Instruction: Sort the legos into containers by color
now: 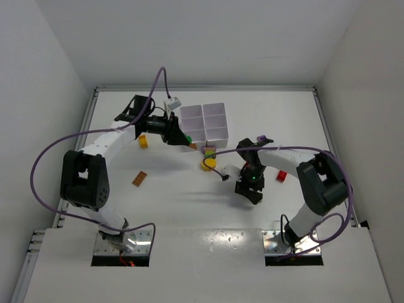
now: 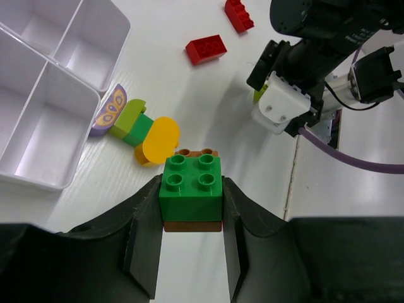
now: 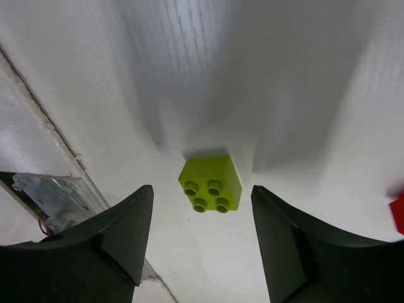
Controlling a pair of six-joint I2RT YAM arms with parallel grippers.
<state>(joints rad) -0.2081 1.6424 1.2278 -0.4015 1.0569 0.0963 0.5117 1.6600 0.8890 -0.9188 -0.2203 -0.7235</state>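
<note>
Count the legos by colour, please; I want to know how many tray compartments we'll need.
Red legos: 2
Green legos: 2, one in the left hand
Lime legos: 2
Yellow legos: 2
Orange-brown legos: 2
Purple legos: 2
Total: 12

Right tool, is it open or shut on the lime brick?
Open: the right tool has both fingers clear of the lime brick, table showing between.
</note>
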